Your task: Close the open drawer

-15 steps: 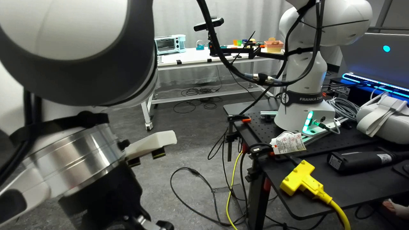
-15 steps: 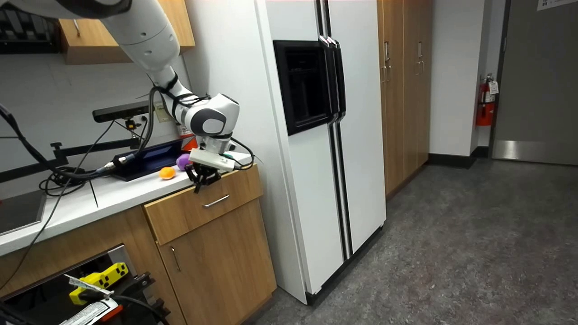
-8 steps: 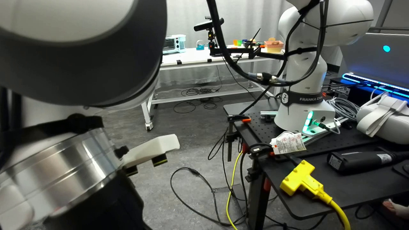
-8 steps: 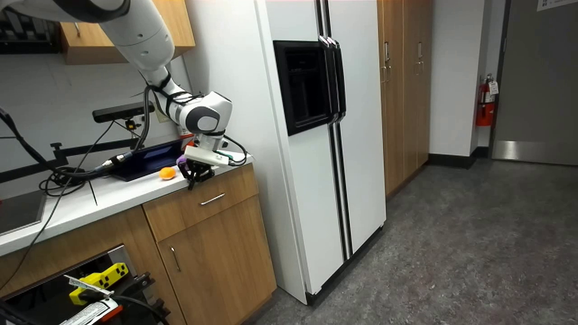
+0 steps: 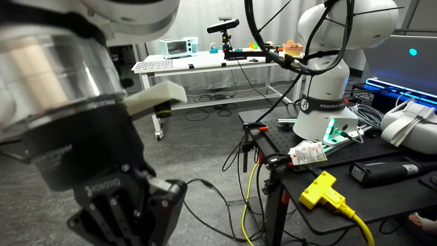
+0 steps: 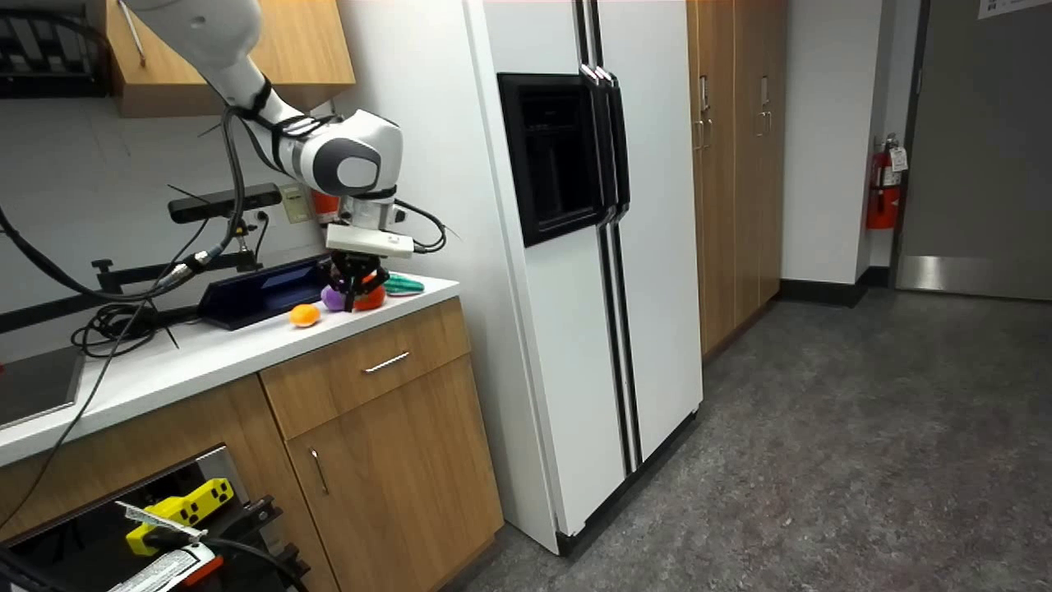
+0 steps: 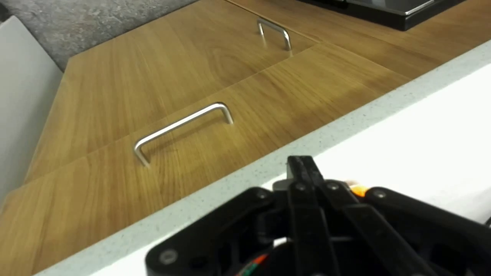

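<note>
The drawer shows only its light-wood front point(image 6: 320, 395) with a silver handle point(image 6: 386, 362), under the white counter. The front appears flush with the cabinet door below it, and the white inside is hidden. In the wrist view the drawer front point(image 7: 184, 153) runs diagonally, its handle point(image 7: 180, 123) in plain sight. My gripper point(image 6: 348, 306) is above the counter near its front edge, apart from the drawer front. In the wrist view its black fingertips point(image 7: 301, 161) are pressed together with nothing between them. Its body also fills the lower left of an exterior view, fingertips cut off.
On the counter point(image 6: 164, 362) near the gripper are an orange item point(image 6: 304, 315), a purple item point(image 6: 332, 298), a red item point(image 6: 371, 298) and a green item point(image 6: 403, 284). A dark blue tray point(image 6: 263, 292) lies behind them. A white fridge point(image 6: 427, 205) stands beside the drawer.
The drawer front moved slightly inward between one second and half a second ago. Since then my gripper has risen from beside the drawer's top edge to above the counter.
</note>
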Tool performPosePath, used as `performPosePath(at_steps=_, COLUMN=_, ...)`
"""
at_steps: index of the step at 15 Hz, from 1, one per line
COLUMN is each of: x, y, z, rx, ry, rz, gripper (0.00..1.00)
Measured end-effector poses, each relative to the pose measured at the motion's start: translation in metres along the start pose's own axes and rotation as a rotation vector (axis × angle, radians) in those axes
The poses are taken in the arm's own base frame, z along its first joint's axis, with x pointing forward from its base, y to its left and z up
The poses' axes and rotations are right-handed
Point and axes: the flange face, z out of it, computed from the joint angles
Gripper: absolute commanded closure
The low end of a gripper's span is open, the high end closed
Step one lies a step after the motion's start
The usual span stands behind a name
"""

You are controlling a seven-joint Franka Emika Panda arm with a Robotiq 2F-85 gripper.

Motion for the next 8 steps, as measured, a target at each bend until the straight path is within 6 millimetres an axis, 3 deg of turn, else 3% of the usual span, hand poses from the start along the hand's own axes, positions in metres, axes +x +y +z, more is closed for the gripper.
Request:
performPosePath(at_steps=4, x=-0.019, y=-0.019, z=-0.053, rx=-0.117, ry=0.004, rz=-0.048, gripper=1.0)
performPosePath(at_steps=8, x=-0.043, y=-0.02, z=-0.104, rx=-0.282, ry=0.068, rz=-0.041, gripper=1.0)
